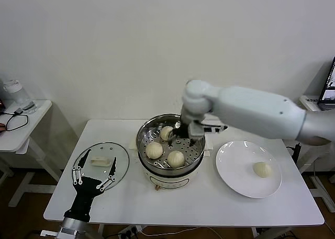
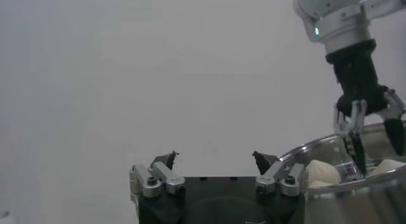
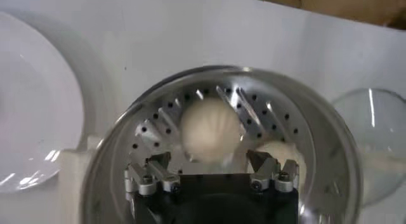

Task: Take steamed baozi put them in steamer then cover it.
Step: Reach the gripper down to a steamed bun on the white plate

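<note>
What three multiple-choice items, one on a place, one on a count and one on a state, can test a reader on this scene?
1. Where does the lid lie?
A. on the steamer
B. on the table, on the steamer's left
C. on the plate

2. How many baozi are in the steamer?
A. one
B. three
C. four

3. How is the right pincer?
A. open over a baozi in the steamer
B. shut on the lid
C. parked over the plate

Key: 1 B, the lid lies flat on the table by the open left pincer. 2 B, three baozi lie on the tray, while a fourth is on the plate. 3 A, the right wrist view shows its fingers spread around a baozi.
</note>
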### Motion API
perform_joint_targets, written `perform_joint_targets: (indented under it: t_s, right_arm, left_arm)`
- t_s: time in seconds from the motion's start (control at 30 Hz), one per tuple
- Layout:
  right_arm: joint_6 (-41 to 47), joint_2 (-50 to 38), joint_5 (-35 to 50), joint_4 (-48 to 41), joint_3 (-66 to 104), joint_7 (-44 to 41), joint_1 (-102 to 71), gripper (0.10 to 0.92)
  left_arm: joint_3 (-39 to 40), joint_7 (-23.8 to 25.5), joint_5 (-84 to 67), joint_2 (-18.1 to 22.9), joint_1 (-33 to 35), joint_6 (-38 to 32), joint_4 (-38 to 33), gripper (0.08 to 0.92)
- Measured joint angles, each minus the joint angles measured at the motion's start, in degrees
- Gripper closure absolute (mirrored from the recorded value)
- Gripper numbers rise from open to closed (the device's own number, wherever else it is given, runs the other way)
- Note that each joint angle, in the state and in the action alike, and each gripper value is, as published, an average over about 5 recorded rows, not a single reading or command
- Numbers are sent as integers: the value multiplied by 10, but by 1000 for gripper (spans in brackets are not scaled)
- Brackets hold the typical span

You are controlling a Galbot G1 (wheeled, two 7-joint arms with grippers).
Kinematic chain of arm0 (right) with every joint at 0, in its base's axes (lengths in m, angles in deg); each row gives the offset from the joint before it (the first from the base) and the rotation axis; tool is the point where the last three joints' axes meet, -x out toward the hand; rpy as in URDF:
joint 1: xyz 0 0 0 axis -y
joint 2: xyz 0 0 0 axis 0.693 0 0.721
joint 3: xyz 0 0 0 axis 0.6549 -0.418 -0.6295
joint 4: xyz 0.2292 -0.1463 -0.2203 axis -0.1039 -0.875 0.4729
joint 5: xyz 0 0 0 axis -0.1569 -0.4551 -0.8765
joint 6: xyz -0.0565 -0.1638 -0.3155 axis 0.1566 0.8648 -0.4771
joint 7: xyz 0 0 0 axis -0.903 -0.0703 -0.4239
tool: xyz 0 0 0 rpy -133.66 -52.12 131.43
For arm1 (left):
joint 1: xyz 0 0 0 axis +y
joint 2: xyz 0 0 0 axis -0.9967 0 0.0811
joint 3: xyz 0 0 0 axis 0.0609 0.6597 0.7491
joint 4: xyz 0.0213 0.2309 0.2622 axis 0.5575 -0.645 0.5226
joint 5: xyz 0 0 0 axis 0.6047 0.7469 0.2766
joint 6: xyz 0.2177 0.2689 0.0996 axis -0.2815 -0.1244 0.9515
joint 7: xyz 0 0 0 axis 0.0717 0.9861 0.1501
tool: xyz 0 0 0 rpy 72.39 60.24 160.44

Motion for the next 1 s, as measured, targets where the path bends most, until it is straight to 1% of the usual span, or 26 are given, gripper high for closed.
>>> perform_joint_targets:
  t_s: [0.23, 0.43, 0.57, 0.7, 1.0]
  right_arm:
    - [115, -76, 107, -87, 28, -10, 5, 203]
    - [194, -134, 164, -172, 31, -19, -13, 203]
    - [224, -168, 180, -214, 37, -22, -41, 203]
    - [244, -192, 183, -238, 48, -23, -82, 203]
    - [272, -210, 173, -271, 67, -15, -173, 203]
  left_arm:
    - [3, 0, 0, -3, 1, 1, -3, 177]
    - [4, 1, 1, -4, 1, 1, -1, 177]
    - [3, 1, 1, -6, 1, 3, -4, 177]
    - [3, 1, 1, -7, 1, 5, -6, 177]
    - [0, 2, 3, -5, 3, 8, -5, 177]
